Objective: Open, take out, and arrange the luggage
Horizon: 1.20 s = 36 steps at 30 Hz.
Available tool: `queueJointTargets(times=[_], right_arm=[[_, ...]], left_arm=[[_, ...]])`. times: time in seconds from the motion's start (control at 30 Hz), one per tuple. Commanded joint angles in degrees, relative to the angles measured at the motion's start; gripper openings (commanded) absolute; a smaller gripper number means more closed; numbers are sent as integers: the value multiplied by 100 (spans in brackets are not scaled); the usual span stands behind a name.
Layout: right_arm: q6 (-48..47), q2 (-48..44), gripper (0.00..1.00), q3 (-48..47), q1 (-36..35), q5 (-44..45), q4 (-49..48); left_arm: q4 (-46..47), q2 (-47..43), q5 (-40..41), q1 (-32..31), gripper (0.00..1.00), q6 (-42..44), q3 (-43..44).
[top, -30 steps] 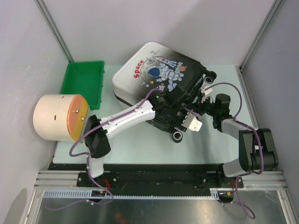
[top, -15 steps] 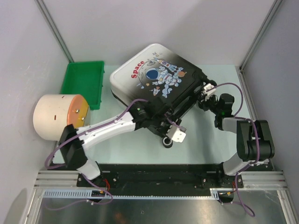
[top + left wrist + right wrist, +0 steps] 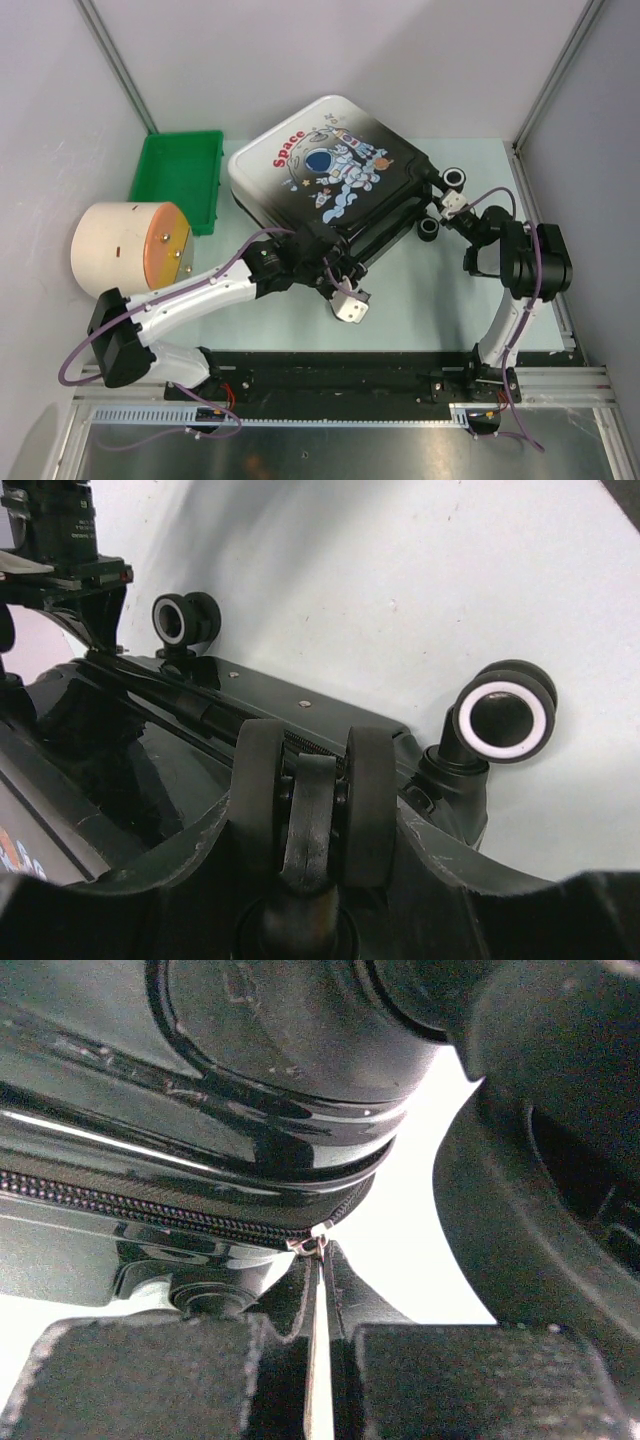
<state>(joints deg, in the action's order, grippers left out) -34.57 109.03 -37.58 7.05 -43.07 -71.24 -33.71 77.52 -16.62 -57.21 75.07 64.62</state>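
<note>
The luggage (image 3: 325,165), a hard shell fading from black to white with an astronaut and red "Space" print, lies flat in the middle of the table. My left gripper (image 3: 338,280) is at its near corner, shut on a black twin wheel (image 3: 315,795). Two more wheels (image 3: 500,720) show past it. My right gripper (image 3: 455,205) is at the wheel end on the right. It is shut on the small metal zipper pull (image 3: 318,1248), at the end of the black zipper (image 3: 150,1210). The shell halves lie together and the lining is hidden.
A green tray (image 3: 180,178) stands at the back left. A cream cylinder (image 3: 125,250) with an orange face lies in front of it. Grey walls close in the left, back and right. Two suitcase wheels (image 3: 457,177) stick out near my right gripper.
My left gripper has moved left and toward the near edge with the wheel. The suitcase has slid and turned left with it. My right gripper has shifted a little back and right at the suitcase's wheel end.
</note>
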Motion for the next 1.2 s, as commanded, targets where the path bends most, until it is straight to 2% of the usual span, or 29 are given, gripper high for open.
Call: queueJointTargets(times=[0.0, 0.23, 0.27, 0.3, 0.33, 0.4, 0.47, 0.5, 0.53, 0.57, 0.6, 0.63, 0.67, 0.7, 0.73, 0.8, 0.83, 0.9, 0.93, 1.07, 1.1, 1.17], right_arm=[[-594, 767, 0, -951, 306, 1039, -2043], [-833, 1339, 0, -1682, 113, 1292, -2052], [-789, 1349, 8, -1717, 139, 1327, -2052], [-771, 1357, 19, -1709, 165, 1336, -2052], [-736, 1296, 39, -1691, 209, 1345, -2043], [-640, 1174, 41, -1551, 410, 1249, -2052], [-411, 841, 51, -1341, 595, 1021, -2025], [-376, 691, 56, -1052, 813, 689, -2008], [-358, 542, 64, -858, 911, 486, -1912], [-314, 157, 68, -691, 1043, 292, -1824], [-270, -47, 70, -384, 1157, -58, -1692], [-235, -327, 73, -286, 1367, -209, -1082], [-243, -600, 74, -250, 1465, -324, -554], [-270, -1168, 75, -267, 1527, -377, 87], [-296, -1409, 74, -424, 1606, -369, 1485], [-375, -2040, 74, -871, 1616, -343, 3221], [-288, -2140, 75, -1439, 1624, -412, 4823], [253, -2255, 75, -1917, 1607, -631, 5933], [327, -2272, 75, -2163, 1598, -720, 6825], [223, -1834, 77, -3261, 1729, -1589, 8641], [161, -1676, 78, -3421, 1747, -1834, 8906], [685, -1212, 79, -3841, 1756, -1898, 9085]], left_arm=[[-2517, -378, -403, -18, 0, -186, -362], [-2640, -369, -658, -18, 0, 25, -459], [-2658, -369, -675, -18, 0, 34, -468], [-2649, -360, -667, -18, 0, 52, -477], [-2649, -343, -641, -18, 0, 43, -468], [-2649, -342, -641, -18, 0, 17, -442], [-2640, -334, -658, -18, 0, -71, -363], [-2640, -307, -649, -18, 3, -132, -310], [-2632, -281, -641, -18, 12, -333, -127], [-2640, -168, -606, -18, 34, -457, -12], [-2632, -123, -588, -18, 45, -588, 111], [-2631, -88, -579, 8, 55, -842, 373], [-2614, -53, -649, 34, 95, -949, 506], [-2614, -70, -719, 61, 100, -1055, 638], [-2605, -87, -781, 139, 100, -1273, 892], [-2535, -201, -1095, 271, 100, -1564, 1157], [-2500, -237, -1211, 437, 100, -1905, 1393], [-2377, -385, -1570, 666, 100, -2267, 1614], [-2324, -447, -1703, 911, 100, -2608, 1789], [-1939, -799, -2344, 1676, 100, -3374, 2019], [-1833, -843, -2467, 1861, 100, -3576, 2019], [-1465, -975, -2705, 2502, 100, -4401, 1879]])
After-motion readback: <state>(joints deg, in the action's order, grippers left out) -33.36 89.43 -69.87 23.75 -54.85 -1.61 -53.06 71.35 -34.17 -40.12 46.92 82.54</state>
